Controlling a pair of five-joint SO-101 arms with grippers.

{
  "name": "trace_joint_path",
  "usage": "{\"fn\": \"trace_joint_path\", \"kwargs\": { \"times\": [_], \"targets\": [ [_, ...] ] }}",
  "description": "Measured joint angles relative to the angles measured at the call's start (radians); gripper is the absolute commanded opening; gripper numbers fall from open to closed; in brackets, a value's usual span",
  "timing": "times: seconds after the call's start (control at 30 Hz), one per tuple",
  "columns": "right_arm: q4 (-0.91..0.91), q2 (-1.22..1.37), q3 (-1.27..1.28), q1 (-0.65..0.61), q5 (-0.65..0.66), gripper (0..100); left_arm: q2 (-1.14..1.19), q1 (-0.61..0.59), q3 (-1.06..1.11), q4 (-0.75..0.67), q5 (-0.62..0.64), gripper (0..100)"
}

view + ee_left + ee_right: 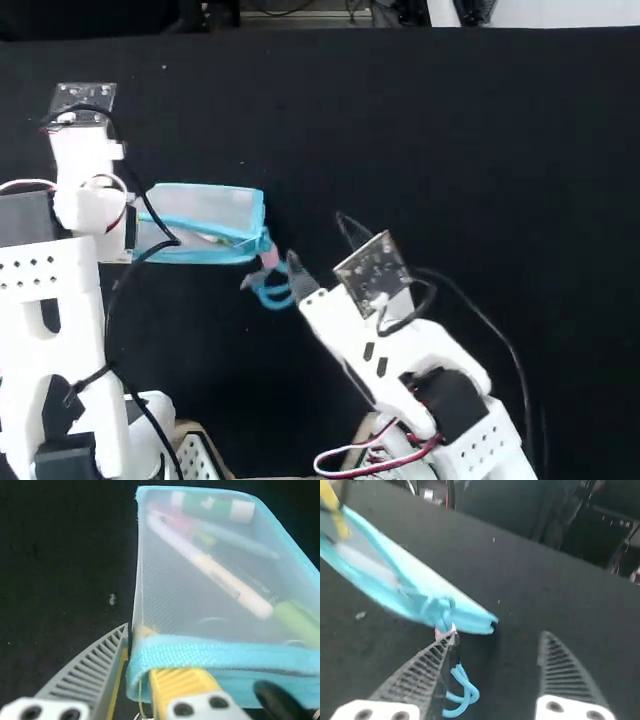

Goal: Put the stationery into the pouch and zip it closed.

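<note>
Clamped on the near corner seam of pouch (200, 605) with left gripper (136, 645); pens (220, 580) inside, beyond the grip.
Spread wide apart at right gripper (498, 639), touching zip pull (443, 631) on one side, with cord loop (462, 695) trailing close by and pouch tip just ahead. Probably light, floppy, slick mesh, sagging if held mid-panel: better taken by bound seam or cord, not fabric.
</note>
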Motion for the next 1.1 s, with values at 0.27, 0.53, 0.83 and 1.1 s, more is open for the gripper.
{"fn": "trace_joint_path", "kwargs": {
  "times": [0.27,0.53,0.83,1.1],
  "targets": [
    [-0.233,0.000,0.236,-0.153,0.003,25.7,0.000,-0.008,0.000,0.000,0.000,3],
    [-0.454,0.000,0.311,-0.153,0.003,24.7,0.000,-0.011,0.000,0.000,0.000,3],
    [-0.506,0.000,0.311,-0.153,0.003,13.9,0.000,-0.011,0.000,0.000,0.000,3],
    [-0.505,0.002,0.313,-0.147,0.184,1.1,0.000,-0.018,0.000,0.000,0.000,3]
  ]
}}
